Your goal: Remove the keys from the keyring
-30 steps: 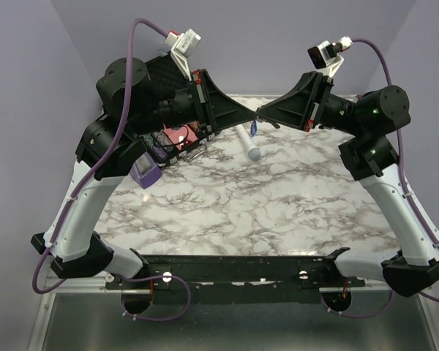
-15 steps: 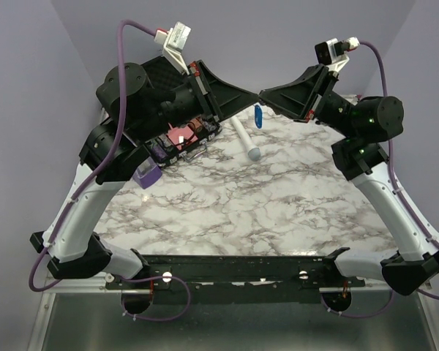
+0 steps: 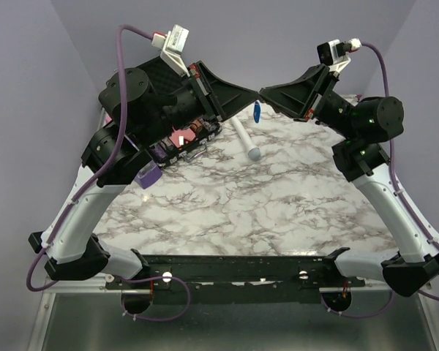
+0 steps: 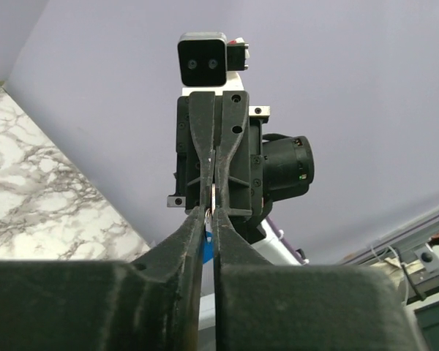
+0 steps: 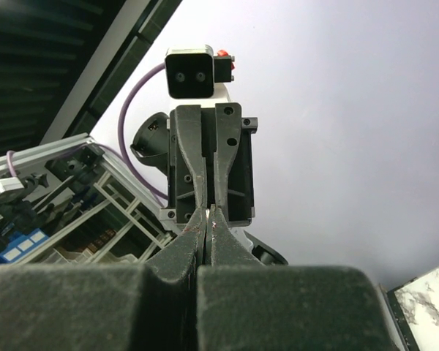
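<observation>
Both arms are raised over the far edge of the table, tips meeting nose to nose. My left gripper (image 3: 254, 93) (image 4: 210, 212) has its fingers a sliver apart around a thin silver wire. The blue keyring (image 3: 257, 112) (image 4: 207, 247) hangs just below those tips and shows through the slit in the left wrist view. My right gripper (image 3: 264, 94) (image 5: 208, 210) is shut, with a silver glint of a key (image 5: 211, 218) pinched between its tips. The key is too small to make out in the top view.
A white wand (image 3: 245, 139) lies on the marble table (image 3: 263, 212) under the grippers. A black tray with pink items (image 3: 181, 137) and a purple metronome (image 3: 147, 174) sit under the left arm.
Over the last second both grippers rose and moved toward the back wall, carrying the blue keyring up with them. Since half a second ago almost nothing has shifted.
</observation>
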Controlling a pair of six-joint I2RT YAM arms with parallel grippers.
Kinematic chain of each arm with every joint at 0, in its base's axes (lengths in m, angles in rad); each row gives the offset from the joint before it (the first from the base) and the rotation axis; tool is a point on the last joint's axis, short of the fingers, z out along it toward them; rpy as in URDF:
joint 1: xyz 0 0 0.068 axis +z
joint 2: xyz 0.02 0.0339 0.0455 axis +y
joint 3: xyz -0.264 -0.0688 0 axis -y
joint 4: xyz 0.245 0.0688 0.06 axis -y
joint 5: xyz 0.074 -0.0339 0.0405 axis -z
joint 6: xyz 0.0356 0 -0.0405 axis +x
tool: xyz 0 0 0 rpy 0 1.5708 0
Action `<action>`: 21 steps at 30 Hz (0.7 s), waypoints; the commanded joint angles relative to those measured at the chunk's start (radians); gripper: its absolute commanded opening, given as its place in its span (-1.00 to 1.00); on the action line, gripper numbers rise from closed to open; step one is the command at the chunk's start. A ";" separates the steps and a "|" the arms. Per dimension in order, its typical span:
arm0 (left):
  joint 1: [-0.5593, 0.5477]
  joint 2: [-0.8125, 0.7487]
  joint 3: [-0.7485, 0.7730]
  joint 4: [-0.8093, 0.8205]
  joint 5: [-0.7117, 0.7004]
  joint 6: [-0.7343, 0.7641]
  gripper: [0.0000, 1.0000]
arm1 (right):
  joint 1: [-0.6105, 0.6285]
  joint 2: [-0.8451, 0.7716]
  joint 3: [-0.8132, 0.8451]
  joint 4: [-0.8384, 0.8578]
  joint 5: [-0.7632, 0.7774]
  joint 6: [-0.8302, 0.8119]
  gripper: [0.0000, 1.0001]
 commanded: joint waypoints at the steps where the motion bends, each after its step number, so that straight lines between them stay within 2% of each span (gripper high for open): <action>1: -0.009 0.000 -0.014 -0.020 -0.043 0.051 -0.54 | 0.028 -0.030 0.003 -0.081 -0.041 -0.059 -0.99; 9: -0.006 -0.020 0.000 -0.072 -0.066 0.103 0.23 | 0.028 -0.035 0.021 -0.140 -0.060 -0.090 -0.99; 12: -0.004 -0.029 0.004 -0.092 -0.078 0.120 0.45 | 0.026 -0.038 0.023 -0.149 -0.064 -0.093 -0.98; 15: 0.000 -0.040 0.009 -0.121 -0.083 0.146 0.58 | 0.026 -0.037 0.024 -0.160 -0.077 -0.096 -0.99; 21: 0.051 -0.084 0.024 -0.201 -0.037 0.208 0.63 | 0.028 -0.037 0.014 -0.180 -0.130 -0.101 -0.98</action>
